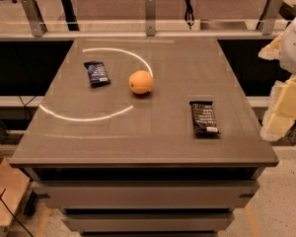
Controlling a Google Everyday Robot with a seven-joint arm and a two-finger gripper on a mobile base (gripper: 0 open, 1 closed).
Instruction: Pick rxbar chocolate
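Evidently unpicked, the flat black wrapped rxbar chocolate [204,117] is seen lower right on the grey surface [138,142]; the gripper [283,105], at the frame's right edge, cannot be judged open or closed.

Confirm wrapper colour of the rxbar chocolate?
The rxbar chocolate is black with rows of white text; camera view. The gripper is past the table's right edge.

Lab, test table [138,137], hand [278,117] at right edge
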